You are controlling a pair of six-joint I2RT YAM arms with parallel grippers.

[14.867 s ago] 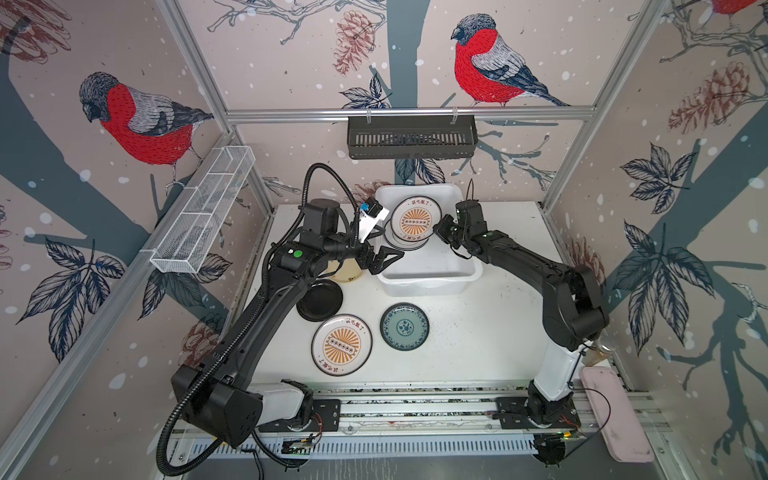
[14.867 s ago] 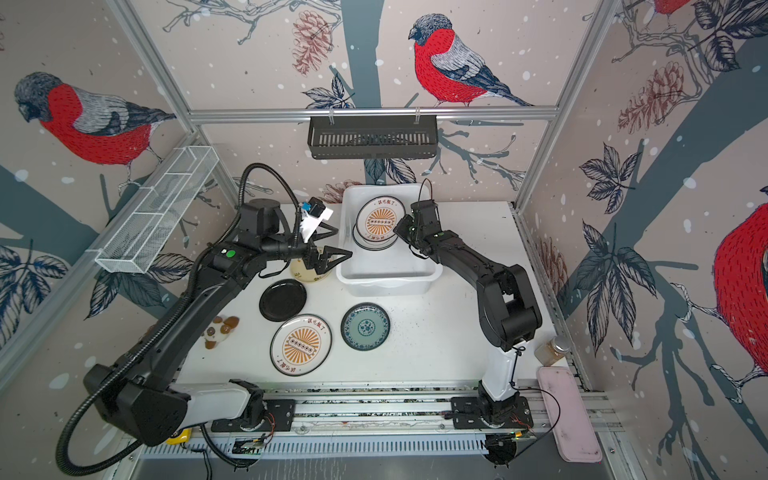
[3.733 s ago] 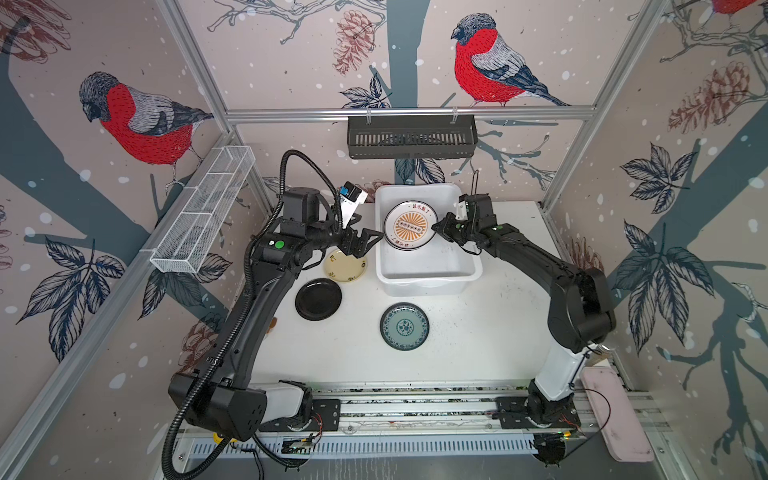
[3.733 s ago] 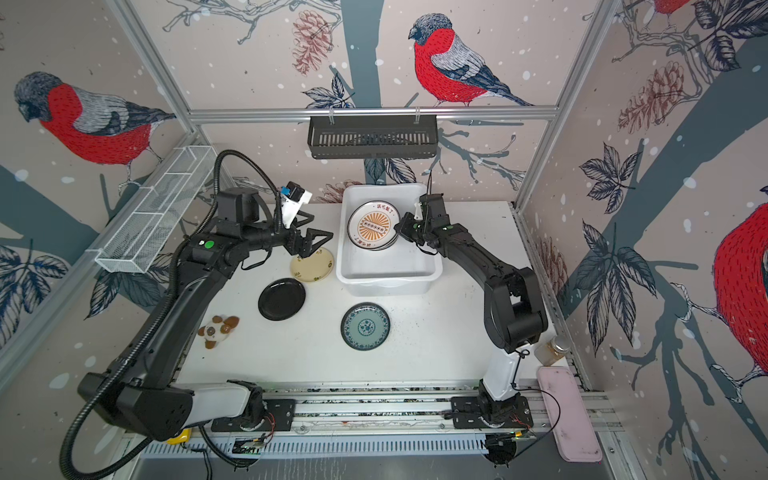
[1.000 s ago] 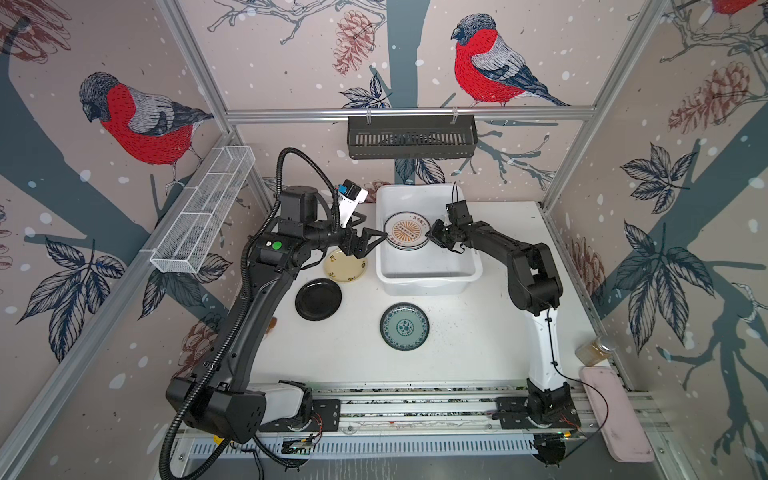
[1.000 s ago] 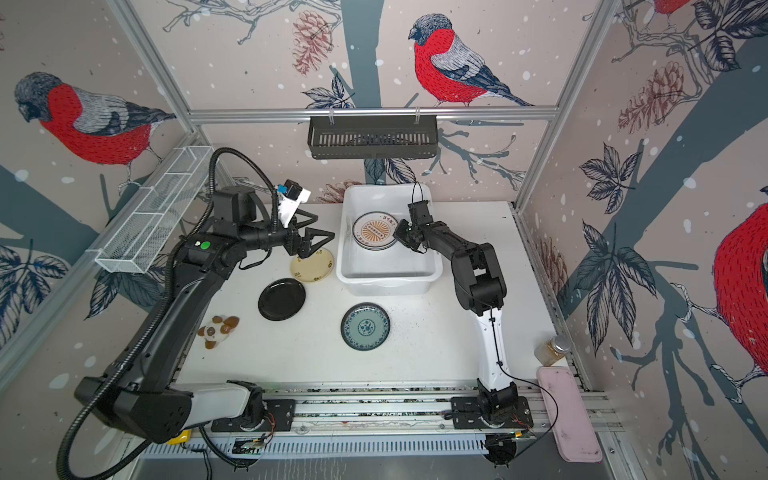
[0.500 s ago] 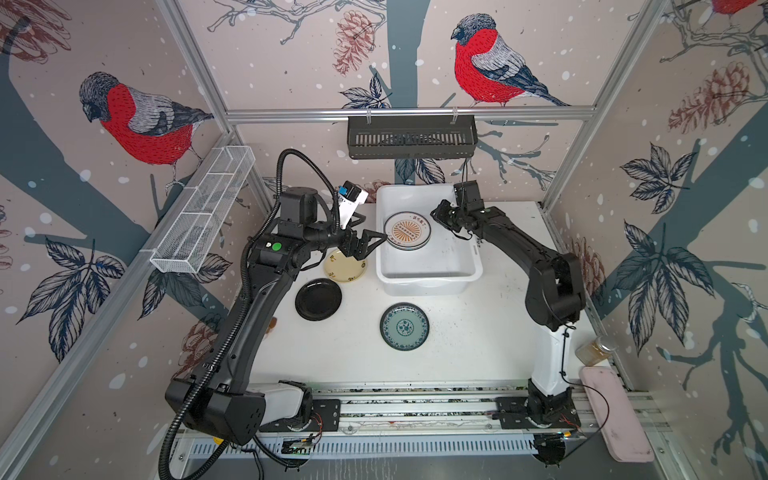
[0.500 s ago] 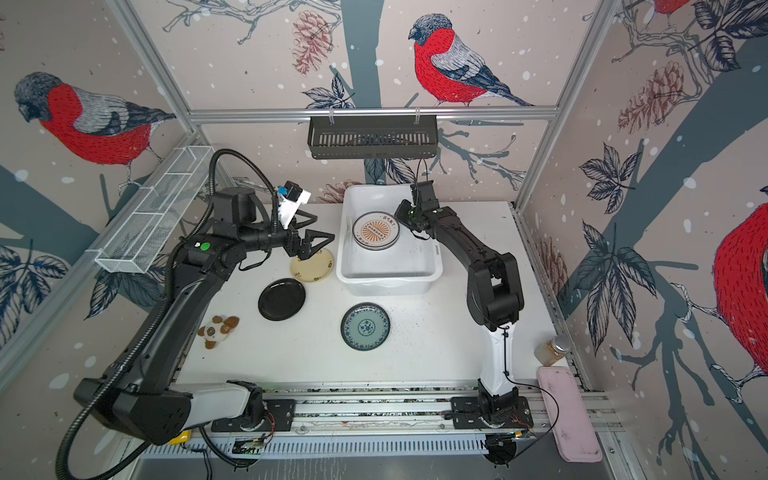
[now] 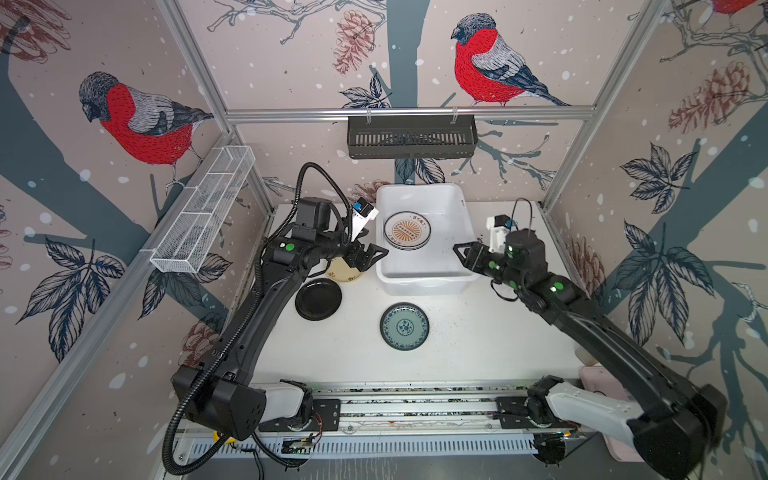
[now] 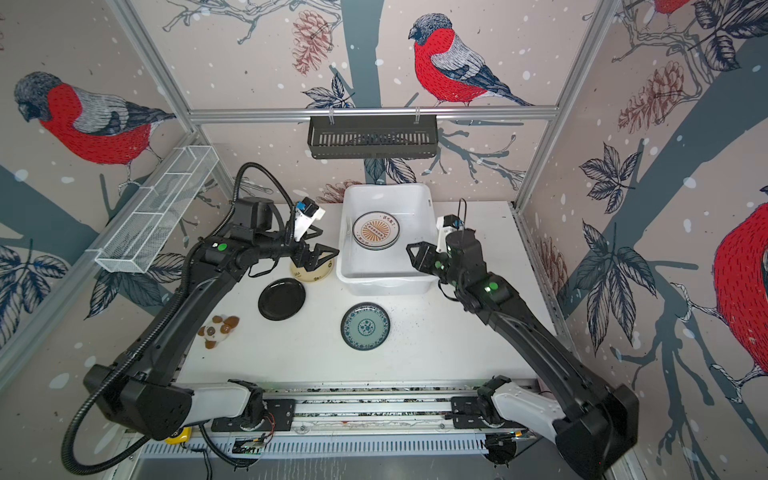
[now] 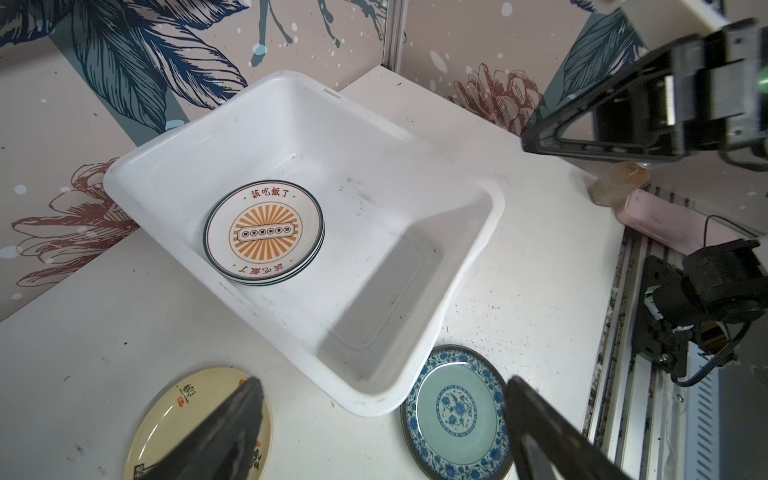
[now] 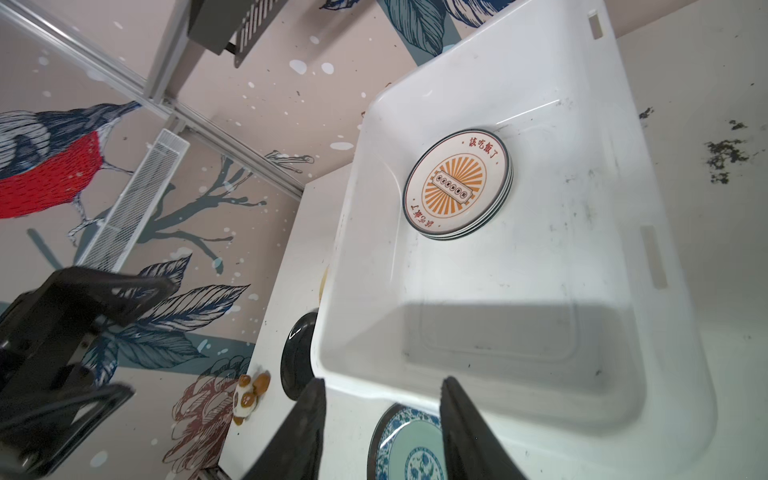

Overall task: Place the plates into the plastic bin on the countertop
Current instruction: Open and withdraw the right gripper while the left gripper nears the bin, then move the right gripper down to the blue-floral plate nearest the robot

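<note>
The white plastic bin [image 9: 419, 189] [image 10: 386, 187] stands at the back of the countertop [image 9: 478, 332]. Inside it lies a stack of plates topped by an orange sunburst plate [image 9: 407, 230] [image 11: 263, 233] [image 12: 457, 185]. A teal plate [image 9: 404, 326] [image 12: 411, 449], a black plate [image 9: 318, 299] and a pale yellow plate [image 9: 345, 274] [image 11: 187, 415] lie on the countertop. My left gripper [image 9: 374, 255] [image 11: 382, 382] hangs open above the yellow plate, beside the bin's left wall. At the bin's near right corner, my right gripper [image 9: 463, 253] [image 12: 382, 382] is open and empty.
A black slotted rack [image 9: 411, 137] hangs on the back wall and a white wire basket [image 9: 203, 212] on the left wall. A small brown-and-white toy [image 10: 218, 328] lies at the left. A pink object [image 9: 598, 382] sits at the front right by the rails [image 9: 415, 411].
My right gripper has let go beside the sunburst plate, drawn back from inside the bin to its near right corner, and opened wider. The left arm has barely moved.
</note>
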